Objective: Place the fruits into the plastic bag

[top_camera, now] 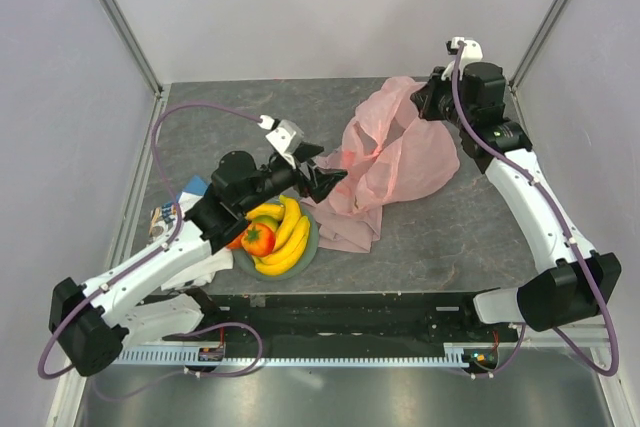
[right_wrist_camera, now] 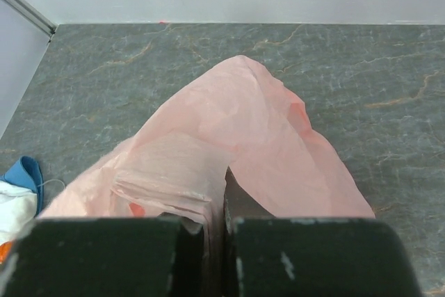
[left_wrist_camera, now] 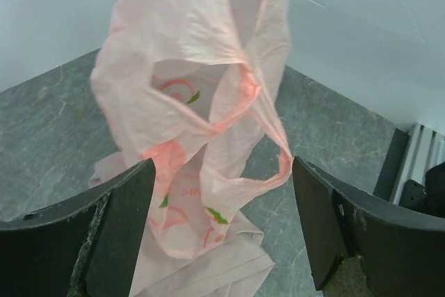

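One grip only: pinches the plastic bag's (top_camera: 400, 162) top edge in the pressed-together right end effector (right_wrist_camera: 219, 231), raised over the desk's (top_camera: 470, 217) far right. Holds the left end effector (left_wrist_camera: 222, 193) spread wide, facing the bag's hanging handle loop without gripping it. Shows the bananas (top_camera: 292, 232) and red round fruit (top_camera: 258, 239) on the plate (top_camera: 310, 247), just beside the bag's lower edge.
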`<action>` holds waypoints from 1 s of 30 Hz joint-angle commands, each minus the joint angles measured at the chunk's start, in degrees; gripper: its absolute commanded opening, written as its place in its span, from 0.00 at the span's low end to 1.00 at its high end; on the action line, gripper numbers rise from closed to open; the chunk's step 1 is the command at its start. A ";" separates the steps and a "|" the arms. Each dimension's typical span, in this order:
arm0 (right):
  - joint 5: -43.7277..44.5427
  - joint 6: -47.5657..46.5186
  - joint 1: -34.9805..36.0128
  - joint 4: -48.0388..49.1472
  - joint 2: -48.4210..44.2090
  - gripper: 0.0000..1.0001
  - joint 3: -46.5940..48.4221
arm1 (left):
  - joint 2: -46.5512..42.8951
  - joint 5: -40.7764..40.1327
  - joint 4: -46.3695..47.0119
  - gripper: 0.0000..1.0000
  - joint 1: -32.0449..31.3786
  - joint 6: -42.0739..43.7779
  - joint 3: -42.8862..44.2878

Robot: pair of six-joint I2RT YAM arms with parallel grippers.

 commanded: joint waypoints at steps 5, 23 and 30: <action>0.46 1.56 1.99 2.22 -0.04 0.00 -2.20 | 9.13 -4.31 3.20 0.87 -6.75 3.99 5.16; -0.69 0.42 2.26 2.05 -0.74 0.00 -3.70 | 12.22 -19.86 2.67 0.84 -10.36 14.97 10.44; -0.86 0.16 2.26 1.96 0.22 0.00 -3.61 | 10.37 -24.44 6.63 0.84 -11.59 17.17 7.01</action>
